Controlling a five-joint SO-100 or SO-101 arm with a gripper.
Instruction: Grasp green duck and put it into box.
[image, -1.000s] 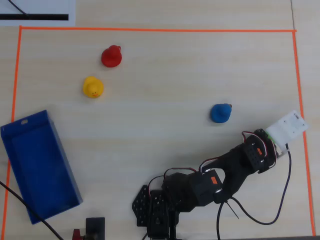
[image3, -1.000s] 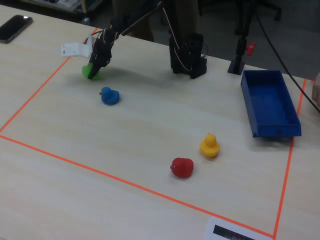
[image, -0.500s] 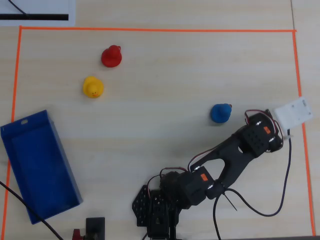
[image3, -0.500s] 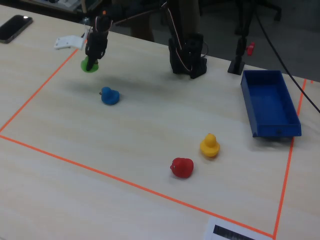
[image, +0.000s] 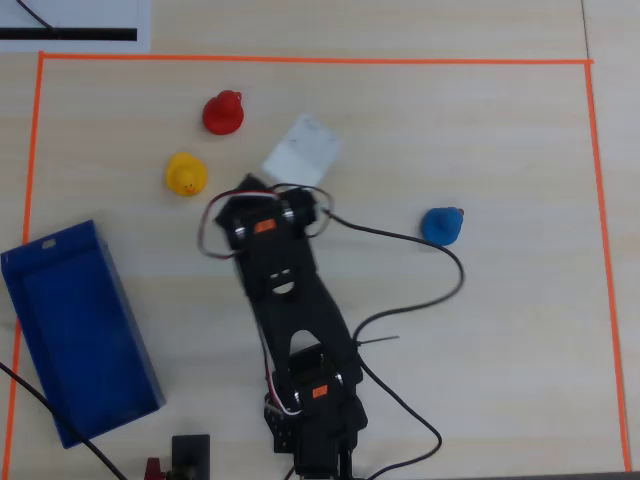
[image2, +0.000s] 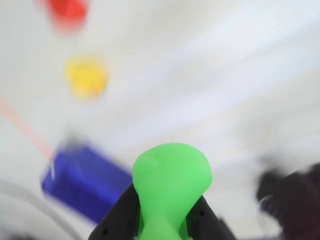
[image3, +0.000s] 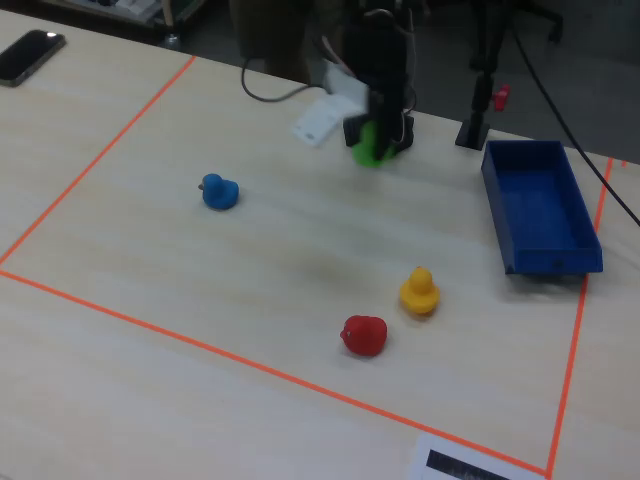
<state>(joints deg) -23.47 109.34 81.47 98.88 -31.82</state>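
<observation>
The green duck (image2: 170, 182) sits pinched between my gripper's (image2: 162, 222) two black fingers (image2: 117, 220), filling the bottom of the blurred wrist view. In the fixed view the gripper (image3: 380, 140) holds the duck (image3: 368, 145) in the air above the table's far side, left of the box. In the overhead view the arm (image: 290, 300) covers the duck. The box is a deep-blue bin, empty, at the left in the overhead view (image: 75, 330), at the right in the fixed view (image3: 540, 210), and beyond and left of the duck in the wrist view (image2: 85, 180).
A red duck (image: 223, 113), a yellow duck (image: 186, 174) and a blue duck (image: 441, 225) stand on the table inside an orange tape border (image: 300, 61). A white plate is fixed to the gripper. Cables trail from the arm's base.
</observation>
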